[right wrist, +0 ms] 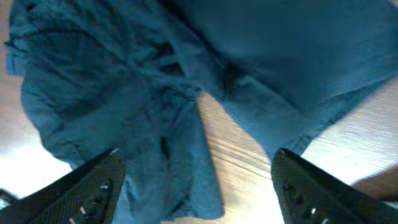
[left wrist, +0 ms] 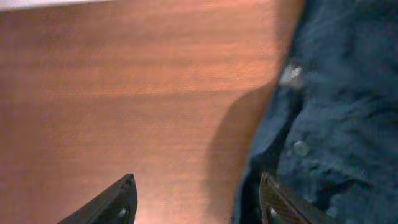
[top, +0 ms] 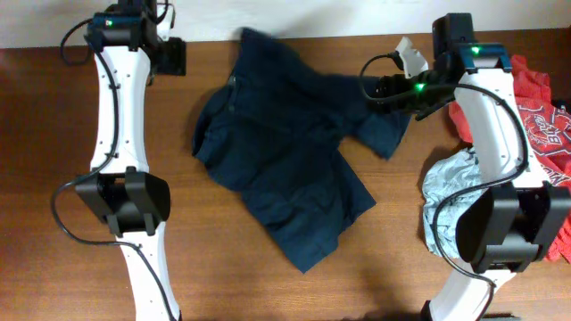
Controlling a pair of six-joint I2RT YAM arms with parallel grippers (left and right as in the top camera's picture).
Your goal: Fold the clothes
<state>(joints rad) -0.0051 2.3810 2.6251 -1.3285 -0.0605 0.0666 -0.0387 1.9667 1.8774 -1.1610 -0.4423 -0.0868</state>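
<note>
left gripper (left wrist: 199, 202): wide open, empty; only bare table (left wrist: 124, 93) between the fingers.
right gripper (right wrist: 199, 186): wide open, empty; fabric below the gap, none pinched.
clothes (top: 285, 152): spread on the table, rumpled; edge just beside the left gripper's right finger, outer edge under the right gripper.
layering: one flap laid over the rest below the right gripper, with table visible in a gap between layers.
why open: probably opened to let go, now drawing back; not low enough to grip, judging by the wrist views.
why left sits off the cloth: likely drawing back from the garment's edge; button (left wrist: 300, 148) near its right finger, a fair spot for a pinch.
progress: early to middle; uneven outline, no neat fold.
next: draw both grippers away, leaving the garment as it lies.
risk: grabbing two layers at once, or dragging the pile instead of folding it.
clutter: red cloth (top: 535, 116) and pale cloth (top: 446, 183) on the outer side of the right gripper, by its arm; best kept clear of.
</note>
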